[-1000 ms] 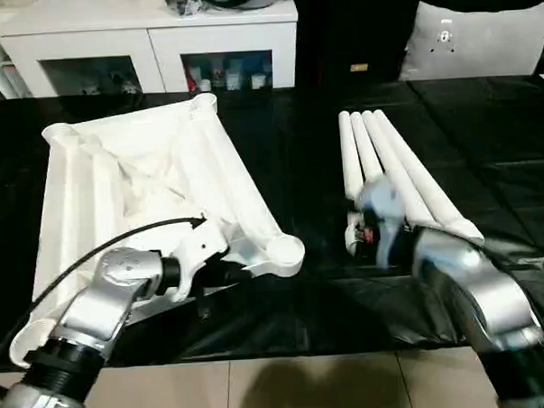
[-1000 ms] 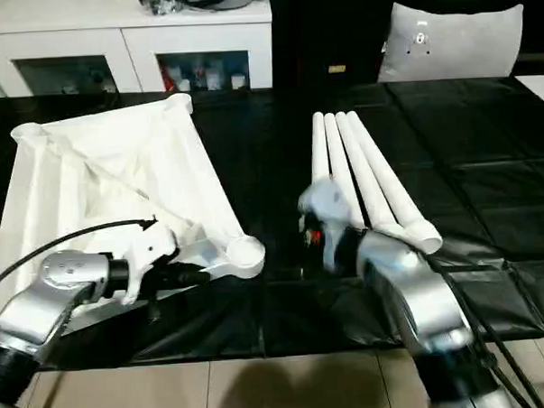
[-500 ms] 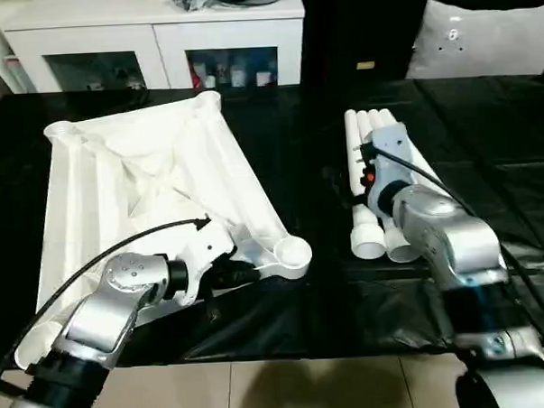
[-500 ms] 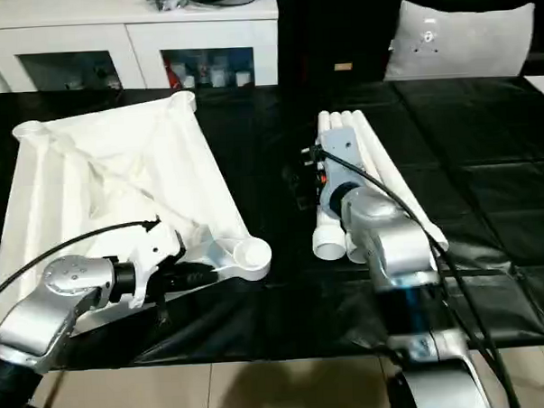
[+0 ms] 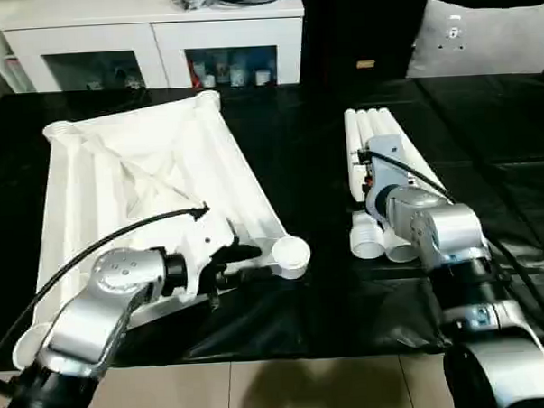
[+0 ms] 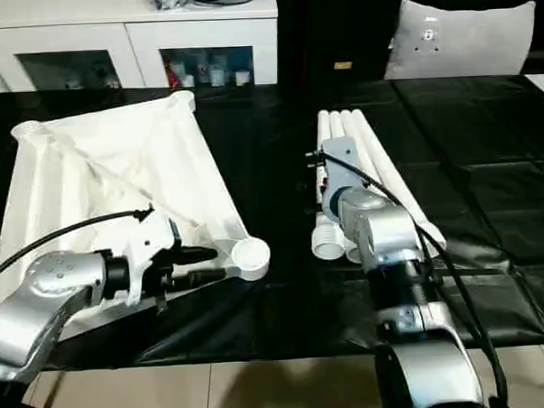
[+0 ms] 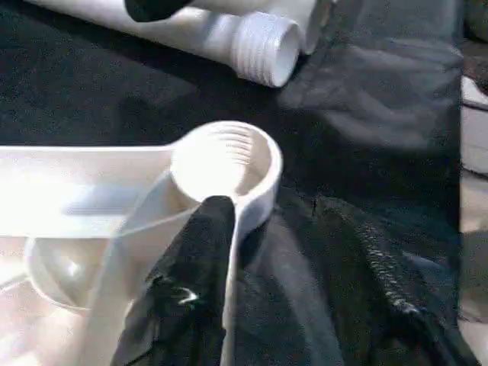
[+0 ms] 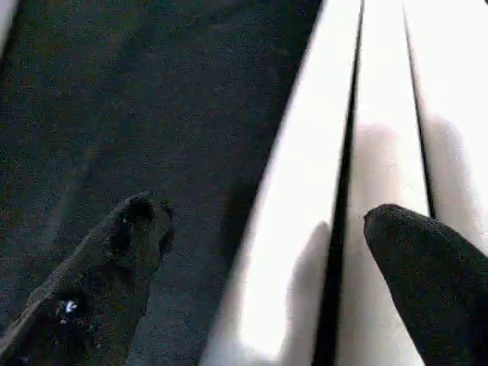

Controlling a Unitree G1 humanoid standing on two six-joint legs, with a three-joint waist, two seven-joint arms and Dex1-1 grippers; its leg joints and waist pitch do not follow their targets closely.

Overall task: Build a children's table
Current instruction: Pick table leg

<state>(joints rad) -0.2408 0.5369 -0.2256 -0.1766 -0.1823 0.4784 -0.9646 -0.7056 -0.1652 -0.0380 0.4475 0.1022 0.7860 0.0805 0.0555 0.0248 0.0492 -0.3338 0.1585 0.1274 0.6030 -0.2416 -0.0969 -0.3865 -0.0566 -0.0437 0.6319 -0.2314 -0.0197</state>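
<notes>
Inspector A: The left gripper (image 5: 243, 264) sits part-open at the table top's (image 5: 136, 183) near corner socket (image 7: 225, 164), one finger (image 7: 200, 259) against its rim.

Inspector B: The right gripper (image 8: 263, 252) gapes wide, fingers straddling the leftmost leg (image 8: 293, 213) of the bundle.

Bare black worktop (image 5: 311, 166) runs between the upturned table top (image 5: 136, 183) and the bundled legs (image 5: 378, 159), open to a gripper.

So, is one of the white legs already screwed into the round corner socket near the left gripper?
No, the corner socket is empty, its inner thread bare, and the legs lie together on the black cover.
</notes>
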